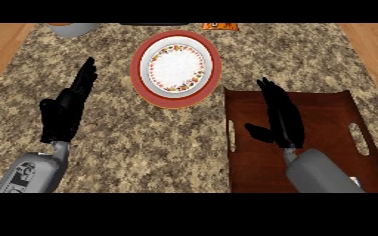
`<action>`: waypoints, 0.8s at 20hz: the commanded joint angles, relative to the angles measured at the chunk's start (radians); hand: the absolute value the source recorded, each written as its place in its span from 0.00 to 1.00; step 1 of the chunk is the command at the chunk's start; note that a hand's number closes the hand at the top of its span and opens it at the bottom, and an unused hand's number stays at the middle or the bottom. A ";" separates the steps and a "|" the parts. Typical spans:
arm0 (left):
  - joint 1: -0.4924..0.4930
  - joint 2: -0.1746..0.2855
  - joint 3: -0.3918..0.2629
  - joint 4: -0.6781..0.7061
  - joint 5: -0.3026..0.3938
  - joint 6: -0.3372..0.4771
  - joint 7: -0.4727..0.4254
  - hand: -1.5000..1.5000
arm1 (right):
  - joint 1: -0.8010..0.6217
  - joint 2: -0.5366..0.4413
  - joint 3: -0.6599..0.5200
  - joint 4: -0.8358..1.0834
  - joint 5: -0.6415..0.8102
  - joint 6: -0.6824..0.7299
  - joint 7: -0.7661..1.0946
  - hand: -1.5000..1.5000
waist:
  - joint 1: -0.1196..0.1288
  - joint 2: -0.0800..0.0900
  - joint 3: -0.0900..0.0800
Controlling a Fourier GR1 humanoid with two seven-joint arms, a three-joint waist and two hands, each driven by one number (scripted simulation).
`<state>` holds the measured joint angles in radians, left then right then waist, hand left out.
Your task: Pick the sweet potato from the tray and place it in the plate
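Head view, looking steeply down on a speckled brown stone counter (148, 145).

Near the top middle, a round plate (176, 96): red-orange rim, white centre, a ring of small flowers painted around the inside. White centre in full view.

Lower and to the right, a dark brown tray (325, 115) with a slot handle on each short side. Its upper left corner just beside the lower right rim of the plate; touching or not, impossible to tell.

Over the tray, the right hand (284, 122): open, fingers straight and close together, pointing toward the far side of the tray, thumb spread out to the left. Nothing gripped, as far as visible. Behind it a grey forearm (321, 172), coming in from the lower edge and covering part of the near side of the tray.

Sweet potato: not to be found in this view (under the right hand or the forearm, or elsewhere, impossible to tell). On the uncovered parts of the tray, only the brown surface.

At the left side, well apart from plate and tray, the left hand (66, 107): open as well, fingers straight and pointing up toward the far side, resting over the counter, holding nothing.

Along the far edge, both partly cut off: a grey object (74, 29) at the left and an orange object (219, 26) right of the middle. Too little shown for naming them. Pale wood (15, 40) beyond the counter at the upper corners.
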<state>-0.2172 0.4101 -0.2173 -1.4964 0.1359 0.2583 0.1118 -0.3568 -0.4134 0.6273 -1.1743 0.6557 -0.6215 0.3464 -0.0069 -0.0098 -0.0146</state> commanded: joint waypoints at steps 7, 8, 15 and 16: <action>0.010 -0.027 0.026 0.099 -0.004 -0.035 -0.073 0.50 | -0.086 0.027 0.095 -0.237 0.463 0.327 0.517 0.00 | -0.017 -0.001 0.010; -0.064 -0.025 0.035 0.098 -0.002 -0.030 -0.014 0.50 | -0.107 0.018 0.078 -0.245 0.421 0.423 0.536 0.00 | -0.021 0.001 0.011; -0.014 -0.049 0.024 0.103 -0.021 -0.033 -0.066 0.50 | -0.116 0.045 0.038 -0.386 0.332 0.855 0.772 0.00 | -0.007 0.004 0.013; -0.024 0.000 0.054 0.072 0.007 -0.076 -0.034 0.50 | -0.104 0.072 0.050 -0.393 0.344 0.888 0.821 0.00 | -0.002 0.003 0.013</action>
<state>-0.2376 0.3901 -0.1788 -1.4044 0.1346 0.2098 0.0637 -0.4585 -0.3691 0.6906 -1.5032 1.0106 0.0740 1.0189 -0.0173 -0.0085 -0.0036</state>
